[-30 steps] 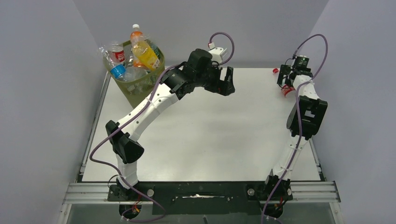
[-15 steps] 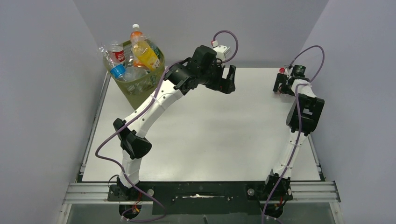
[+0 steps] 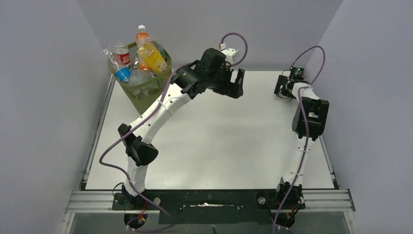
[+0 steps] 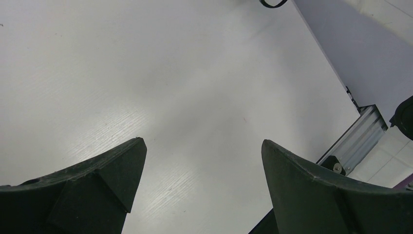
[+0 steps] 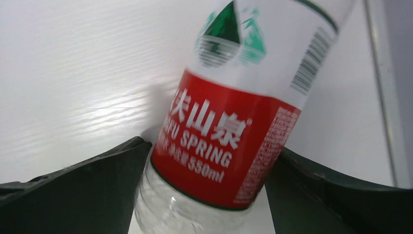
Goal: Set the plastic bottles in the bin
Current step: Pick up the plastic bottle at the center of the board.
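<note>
**White table, bottle between the right fingers, bin far to its left**

White tabletop (image 3: 214,141) spreads between grey walls, with the arm bases at its near edge. Past mid-table the left gripper (image 4: 203,142) hangs with fingers spread on nothing, and plain tabletop shows between them. Farther right, close to the table's far right corner, the right gripper (image 5: 208,146) is closing on a red-labelled bottle (image 5: 229,112), a finger to each side of the label. The bottle's long axis runs out ahead of the palm, leaning a little right. The bin (image 3: 146,90) stands well away to this hand's left, beyond the left gripper, heaped with plastic bottles (image 3: 148,56) above its rim. I judge the carry needs height: the wall is close on the right, the left arm lies between, and the pile tops the bin.
</note>
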